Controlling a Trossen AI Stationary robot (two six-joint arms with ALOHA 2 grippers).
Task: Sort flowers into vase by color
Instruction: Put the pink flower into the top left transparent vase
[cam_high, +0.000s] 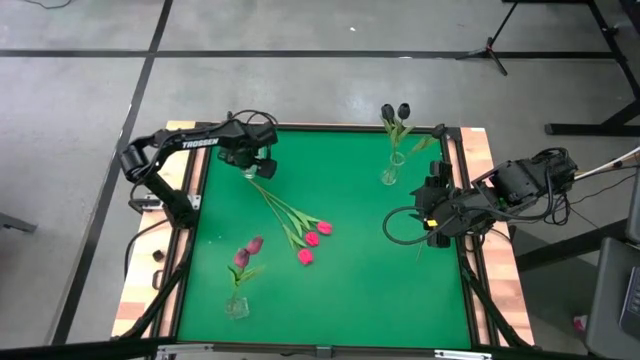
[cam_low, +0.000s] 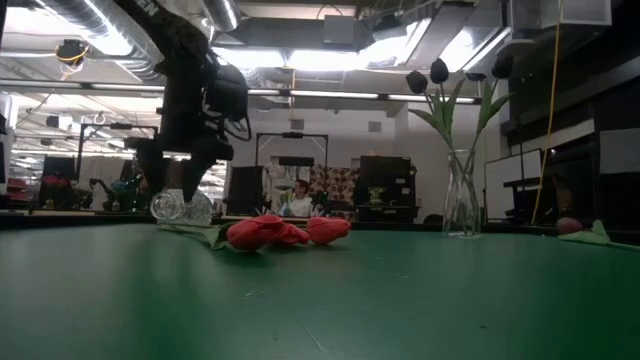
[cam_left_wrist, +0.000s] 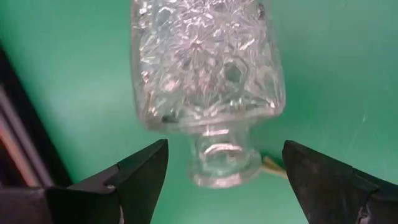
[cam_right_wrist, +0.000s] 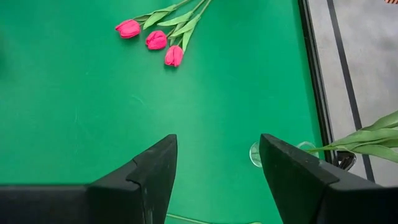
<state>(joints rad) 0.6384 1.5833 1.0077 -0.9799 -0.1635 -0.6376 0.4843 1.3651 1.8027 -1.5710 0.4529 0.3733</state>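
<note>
A cut-glass vase lies on its side near the table's far left corner. Its neck points at my left gripper, which is open. The fingers stand on either side of the neck with a gap on each side. In the low view my left gripper hangs just above the lying vase. Three bright pink tulips lie on the table, their stems running back toward that vase. My right gripper is open over the table's right side, holding nothing.
A clear vase with near-black tulips stands far right, close to my right gripper. Another vase near left holds maroon-pink tulips. A dusky head with a leaf lies low at the right. Bare green table lies near right.
</note>
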